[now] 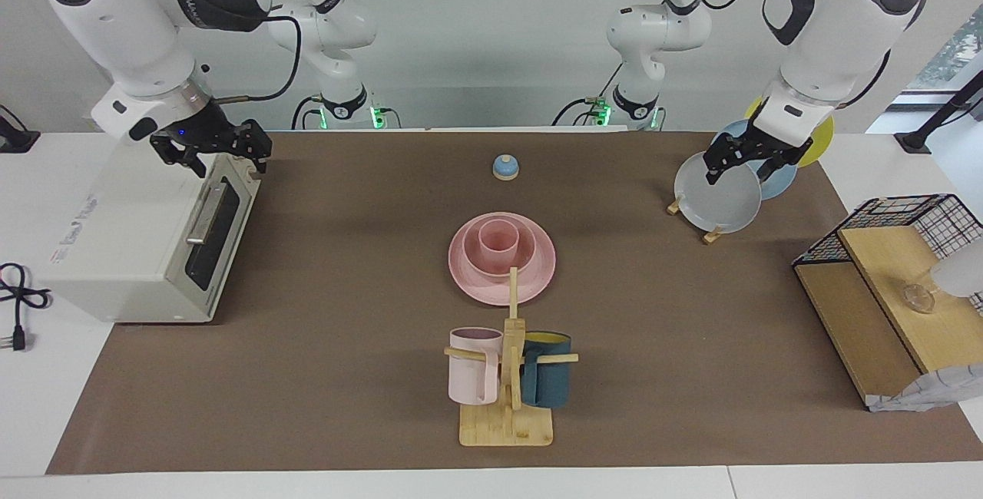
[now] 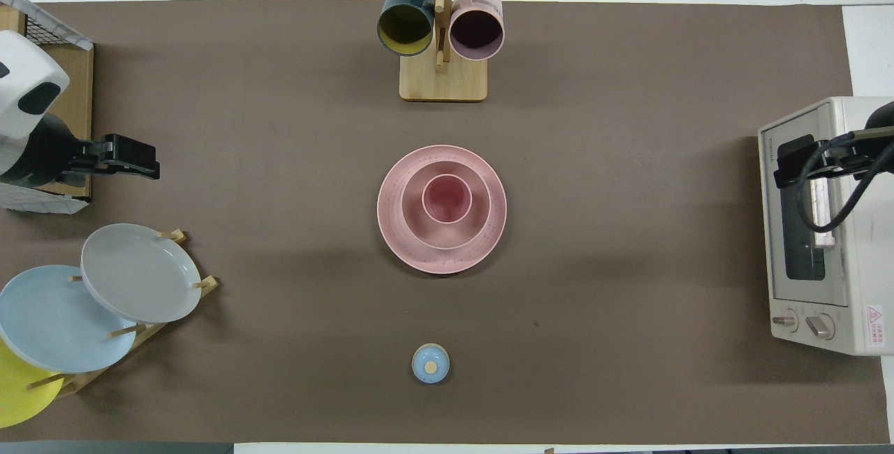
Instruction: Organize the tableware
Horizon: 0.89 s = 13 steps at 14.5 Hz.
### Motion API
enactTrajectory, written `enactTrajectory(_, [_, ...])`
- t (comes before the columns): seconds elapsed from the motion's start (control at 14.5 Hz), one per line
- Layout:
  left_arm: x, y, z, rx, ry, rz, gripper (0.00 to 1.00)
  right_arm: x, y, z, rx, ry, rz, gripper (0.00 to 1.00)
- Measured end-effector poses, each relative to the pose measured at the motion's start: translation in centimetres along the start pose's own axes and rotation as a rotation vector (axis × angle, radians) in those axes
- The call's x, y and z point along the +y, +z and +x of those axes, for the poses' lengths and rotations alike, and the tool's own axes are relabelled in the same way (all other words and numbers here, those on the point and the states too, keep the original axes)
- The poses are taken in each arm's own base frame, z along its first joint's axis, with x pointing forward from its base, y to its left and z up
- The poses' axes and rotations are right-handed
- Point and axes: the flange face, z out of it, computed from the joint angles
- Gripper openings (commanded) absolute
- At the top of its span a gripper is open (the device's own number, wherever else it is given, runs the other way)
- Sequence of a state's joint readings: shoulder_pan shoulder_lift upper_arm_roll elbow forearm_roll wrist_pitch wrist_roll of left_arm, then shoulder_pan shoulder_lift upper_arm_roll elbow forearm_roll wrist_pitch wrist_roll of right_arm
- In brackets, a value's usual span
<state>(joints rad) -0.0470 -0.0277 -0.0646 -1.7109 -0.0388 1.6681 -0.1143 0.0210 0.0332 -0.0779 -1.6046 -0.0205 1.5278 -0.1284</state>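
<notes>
Pink plate [image 1: 468, 278], bowl [image 1: 525, 253], cup [image 1: 497, 239] lay nested, mid-worktop near the mug stand [image 1: 507, 422]. My left end effector [image 1: 749, 155] and right end effector [image 1: 211, 147] waited; fingers open. Lift cup straight up.

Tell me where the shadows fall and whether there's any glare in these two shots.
Facing view: lighting even, soft shadow beside the white toaster oven, no glare on the matte pink plate. Overhead view: faint shadows beside the wooden mug rack and grey plate; no glare.
</notes>
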Motion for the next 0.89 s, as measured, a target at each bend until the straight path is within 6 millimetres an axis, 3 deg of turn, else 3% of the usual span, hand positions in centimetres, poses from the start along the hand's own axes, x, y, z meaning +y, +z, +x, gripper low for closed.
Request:
enactTrajectory(0.41, [0.0,-2.7,-1.0,-0.036,0.002,0.004,1.00,0.9,0.0,-0.1,0.001,0.016,0.002,1.00])
enactTrajectory(0.89, [-0.2,-2.7,-1.0,-0.036,-0.004,0.004,1.00,0.8,0.0,-0.1,0.001,0.014,0.002,1.00])
